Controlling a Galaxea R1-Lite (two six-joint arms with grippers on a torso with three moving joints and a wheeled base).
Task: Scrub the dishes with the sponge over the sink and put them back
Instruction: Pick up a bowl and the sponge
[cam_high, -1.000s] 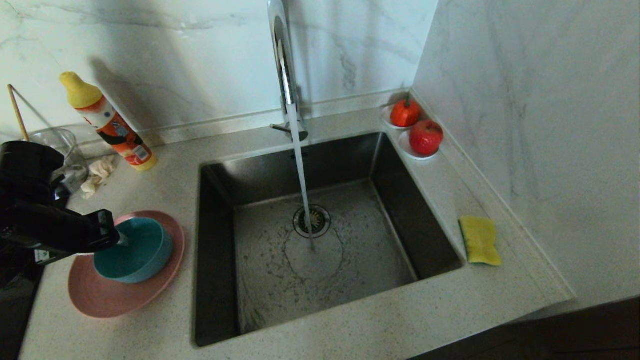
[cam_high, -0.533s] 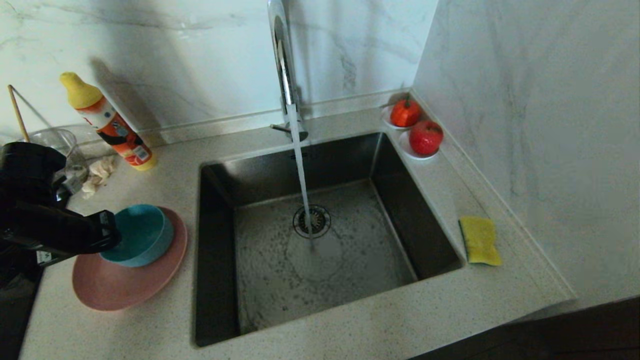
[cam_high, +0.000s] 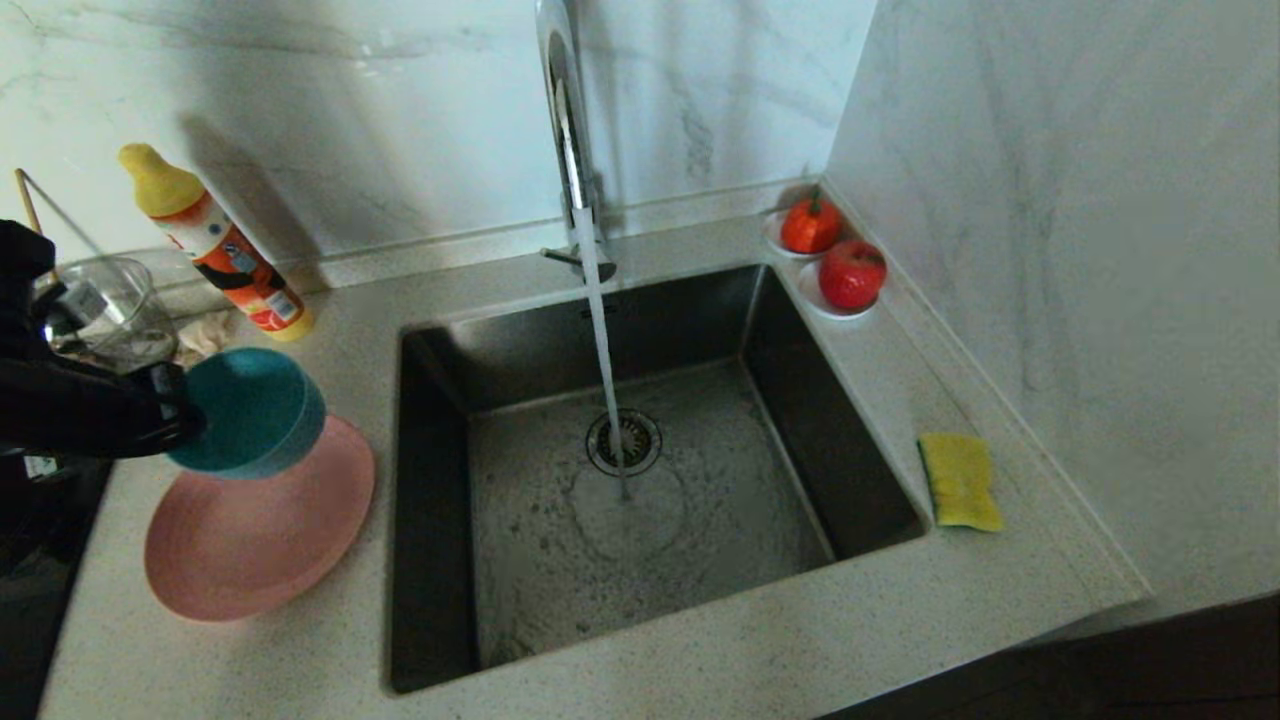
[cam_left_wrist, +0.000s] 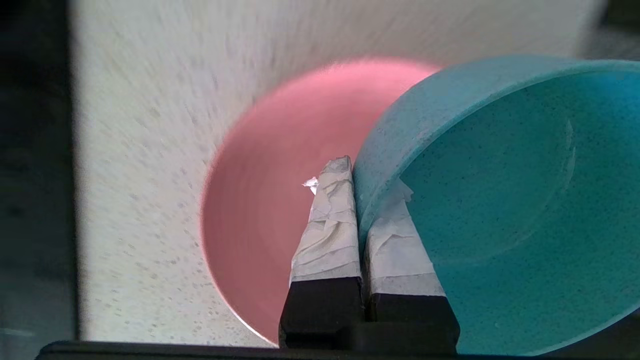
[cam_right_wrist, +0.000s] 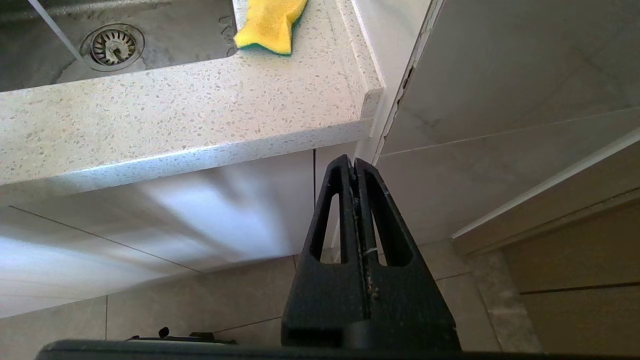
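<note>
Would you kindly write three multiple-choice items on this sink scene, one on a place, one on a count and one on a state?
1. Where does the sponge lie?
A. In the sink
B. On the counter right of the sink
C. On the pink plate

2. How many red fruits sit on saucers in the back corner?
A. One
B. Two
C. Four

3. How is the teal bowl right now?
A. Flat on the plate
B. Under the tap's stream
C. Pinched at its rim by the left gripper, tilted above the plate

Answers:
1 B, the yellow sponge rests on the speckled counter by the sink's right edge.
2 B, two fruits show there.
3 C, the left wrist view shows the taped fingers clamping the bowl's wall, with the plate below.
</note>
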